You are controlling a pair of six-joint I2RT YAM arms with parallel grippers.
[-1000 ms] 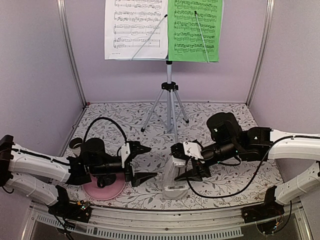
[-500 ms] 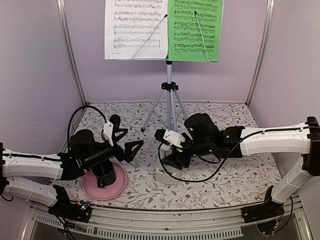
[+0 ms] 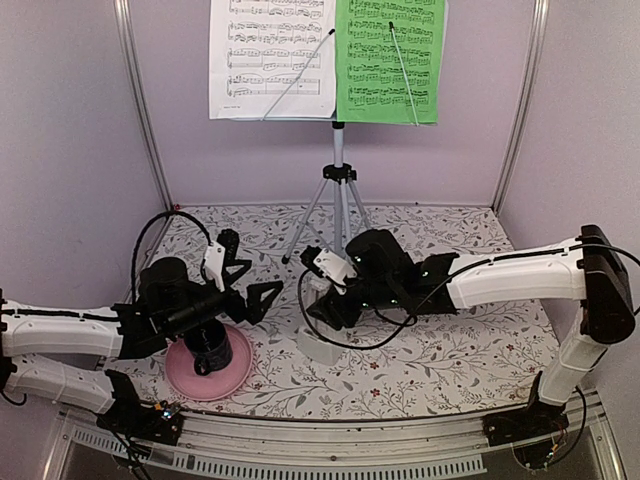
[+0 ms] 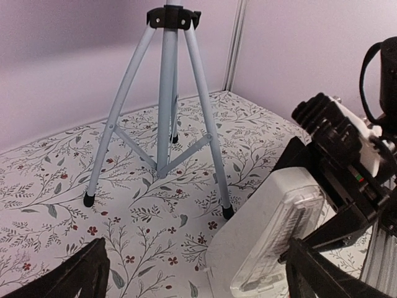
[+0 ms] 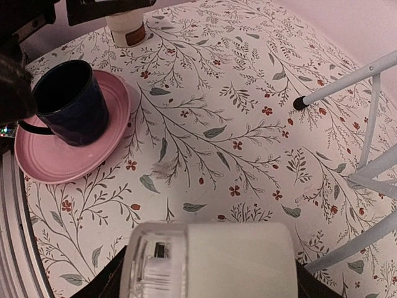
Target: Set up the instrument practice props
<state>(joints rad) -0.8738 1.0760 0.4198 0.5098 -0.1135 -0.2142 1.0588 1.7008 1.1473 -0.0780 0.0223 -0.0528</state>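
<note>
Metronome [image 4: 267, 236], the small white pyramid, sits in the right gripper [image 3: 322, 318], whose jaws are pinched part-way shut on its two flanks. That side-on hold leaves its clear front face uncovered and, I judge, lets the arm stand it upright. It is at the middle of the floral table [image 3: 450, 370], just in front of the near feet of the music stand [image 3: 338, 180], and leans a little in the left wrist view; whether its base touches the cloth I cannot tell. The spot seems sensible, since a player reading from the stand would want the beat close below the pages. On the stand, the white sheet [image 3: 272, 55] and green sheet [image 3: 390, 55] hang side by side, each crossed by a thin wire arm that pins it flat. The left gripper [image 3: 255, 278] hovers spread wide and empty above the dark mug [image 3: 210, 348] on its pink plate [image 3: 228, 378], probably held clear of the work. A small beige cup [image 5: 126, 25] stands apart, farther back on the left.
</note>
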